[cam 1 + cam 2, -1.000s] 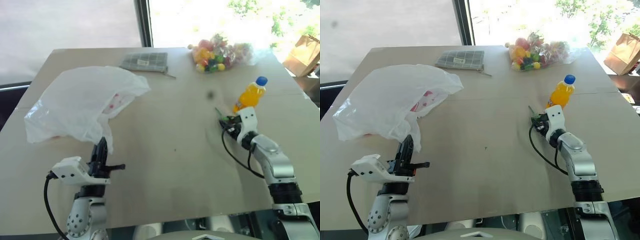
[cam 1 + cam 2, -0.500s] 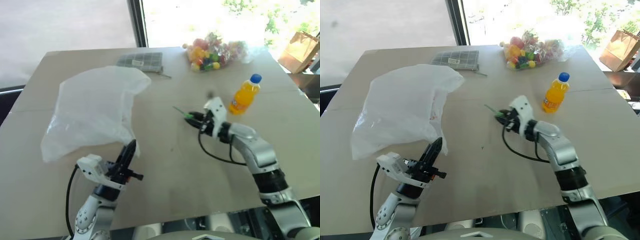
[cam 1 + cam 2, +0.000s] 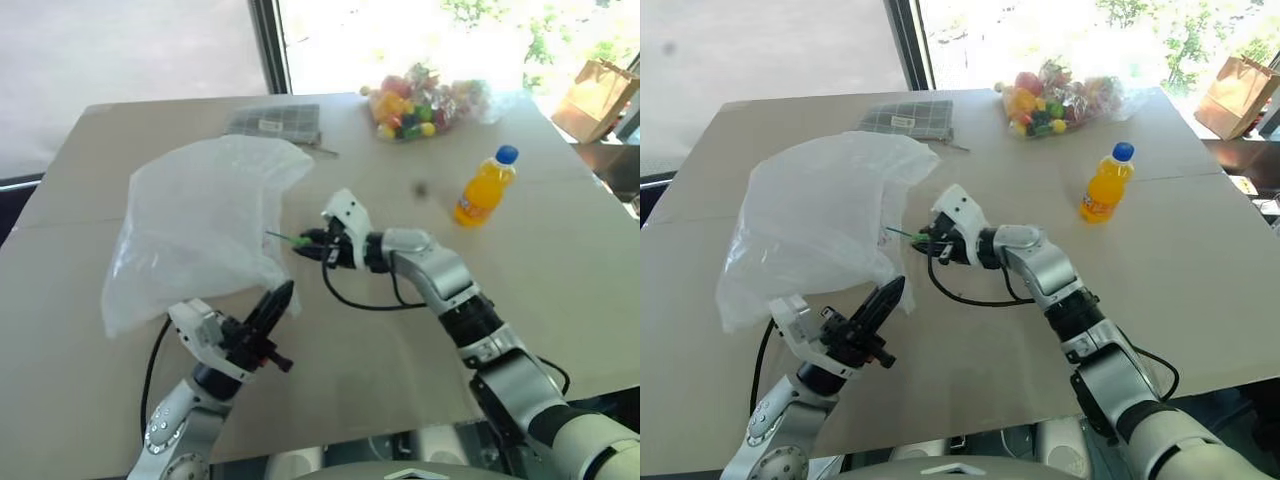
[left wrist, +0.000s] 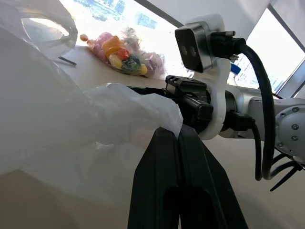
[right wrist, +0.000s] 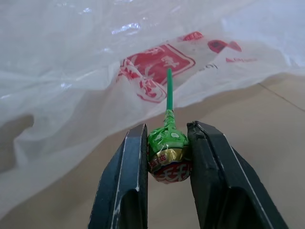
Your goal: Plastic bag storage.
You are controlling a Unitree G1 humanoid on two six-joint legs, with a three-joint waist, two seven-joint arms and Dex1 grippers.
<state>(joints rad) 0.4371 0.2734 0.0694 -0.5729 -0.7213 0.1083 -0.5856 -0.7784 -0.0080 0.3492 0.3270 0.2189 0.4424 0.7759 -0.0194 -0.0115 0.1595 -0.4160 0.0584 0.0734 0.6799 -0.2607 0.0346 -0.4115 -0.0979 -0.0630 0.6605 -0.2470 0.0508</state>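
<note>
- Two grippers meet at the near edge of the plastic bag (image 3: 195, 225), which lies puffed up on the worktop (image 3: 560, 260), over on its left half.
- Left gripper (image 3: 278, 300) has its black fingers pressed together on the bag's near right corner; a fold of the thin film is pinched between the tips and lifted a little.
- Right gripper (image 3: 308, 243) is clamped on a green-wrapped lollipop (image 5: 167, 155), jaws against the candy head on both sides, the green stick pointing straight at the bag.
- Red print shows through the bag's film just past the stick's tip.
- Beyond the bag, at the far edge of the worktop, lies a flat checked pouch (image 3: 277, 121).
- Right of the bag, well apart, stands an orange drink bottle (image 3: 484, 188) with a blue cap, upright.
- Further back from the bottle sits a clear bag of colourful round pieces (image 3: 425, 97).
</note>
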